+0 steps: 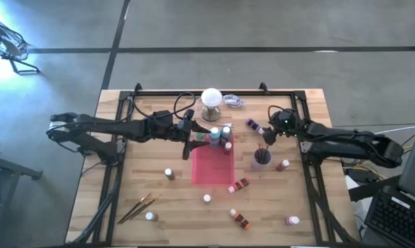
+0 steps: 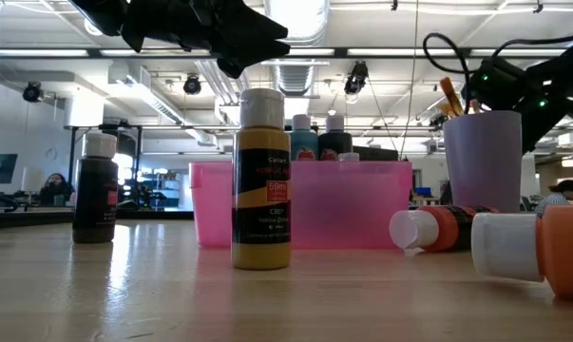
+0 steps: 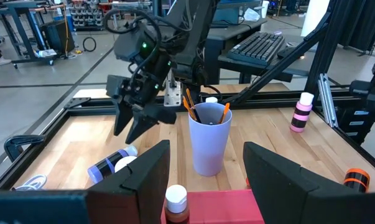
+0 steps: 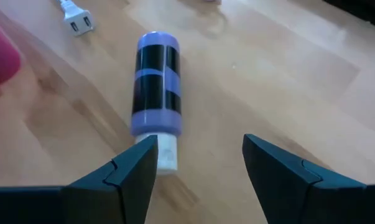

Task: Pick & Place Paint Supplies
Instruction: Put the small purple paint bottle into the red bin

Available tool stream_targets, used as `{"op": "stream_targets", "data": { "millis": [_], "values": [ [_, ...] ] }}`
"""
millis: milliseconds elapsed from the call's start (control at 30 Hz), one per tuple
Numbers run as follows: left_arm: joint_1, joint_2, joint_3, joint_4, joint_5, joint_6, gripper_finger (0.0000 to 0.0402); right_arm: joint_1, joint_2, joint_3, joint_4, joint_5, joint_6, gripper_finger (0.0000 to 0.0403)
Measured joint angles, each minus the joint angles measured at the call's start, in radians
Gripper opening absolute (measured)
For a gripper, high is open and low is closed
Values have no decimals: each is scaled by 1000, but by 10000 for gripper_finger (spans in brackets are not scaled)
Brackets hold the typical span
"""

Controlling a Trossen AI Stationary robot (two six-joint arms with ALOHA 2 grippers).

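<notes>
A purple bottle (image 4: pixel 155 93) lies on its side on the wood at the far right (image 1: pixel 254 126), white cap (image 4: pixel 165 152) toward my right gripper (image 4: pixel 199 155). That gripper hangs open, slanting down just above the cap end. I cannot tell whether its finger touches the cap. My left gripper (image 3: pixel 206 168) stands open, level, over the far end of the pink tray (image 1: pixel 210 169). Nothing is between its fingers. A teal bottle (image 1: pixel 215 136) and other bottles stand upright in the tray. A lavender cup (image 1: pixel 261 158) holds brushes.
Small bottles stand or lie across the near table (image 1: pixel 169 173), (image 1: pixel 239 184), (image 1: pixel 239 219), (image 1: pixel 292 220). Two brushes (image 1: pixel 140 207) lie near left. A white ball-topped stand (image 1: pixel 211 100) and a plug cord (image 4: pixel 75 23) sit at the far edge. A pink bottle (image 3: pixel 302 112) stands right of the cup.
</notes>
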Motion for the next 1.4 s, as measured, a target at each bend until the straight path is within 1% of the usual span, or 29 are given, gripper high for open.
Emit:
{"op": "stream_targets", "data": {
  "millis": [167,300,467,633,733,900,1067,1233,1300,1400],
  "values": [
    [0,0,0,0,0,0,209,1,75,-2,77,-5,0,254],
    [0,0,0,0,0,0,209,1,114,14,83,-15,-9,273],
    [0,0,0,0,0,0,209,1,135,36,80,-31,-35,290],
    [0,0,0,0,0,0,209,1,136,43,83,-36,-46,297],
    [0,0,0,0,0,0,209,1,136,34,83,-43,-46,290],
    [0,0,0,0,0,0,209,2,136,21,90,-61,-45,267],
    [0,0,0,0,0,0,209,2,136,-14,153,-61,-28,241],
    [0,0,0,0,0,0,209,2,136,-27,162,-62,-28,222],
    [0,0,0,0,0,0,209,1,136,-28,161,-83,-41,216],
    [0,0,0,0,0,0,209,2,136,-28,166,-148,-75,210]
  ]
}}
